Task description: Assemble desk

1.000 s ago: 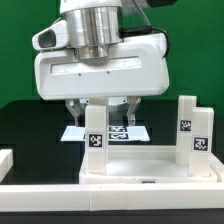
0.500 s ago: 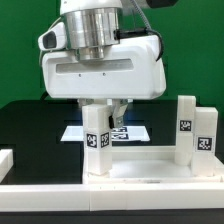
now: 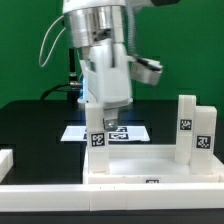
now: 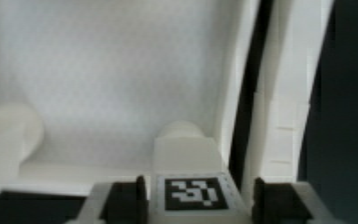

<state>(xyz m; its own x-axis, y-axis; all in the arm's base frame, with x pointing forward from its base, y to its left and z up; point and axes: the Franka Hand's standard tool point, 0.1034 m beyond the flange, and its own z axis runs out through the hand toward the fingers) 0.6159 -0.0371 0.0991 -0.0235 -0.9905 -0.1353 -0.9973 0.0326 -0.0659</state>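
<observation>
Overall, surface: a black table (image 3: 30, 125) with a green wall behind it; a low white border rail (image 3: 60, 190) runs along the near edge.
Marker board: a flat white sheet (image 3: 128, 132) printed with black tags lies on the table just behind the gripper.
Desk top: the large white slab (image 3: 150, 165) lies directly under the gripper, its sunken middle facing up inside a raised rim.
Legs: one white square post (image 3: 97, 148) stands upright at the slab's corner right beneath the gripper; two more tagged posts (image 3: 195, 135) stand well off to the exterior view's right.
Exterior view only: shows the whole arm, the room, the far posts and the marker board; one fingertip shows just right of the post's top, the other is hidden behind the post.
Wrist view only: shows the post's tagged top (image 4: 197, 190) between two dark fingers (image 4: 115, 200), with the slab's sunken middle beyond.
Gripper: the gripper (image 4: 197, 202) hangs straight down over the near post, one finger at each side of its top, seemingly touching it; the jaws are narrowed to the post's width and pinch it.
</observation>
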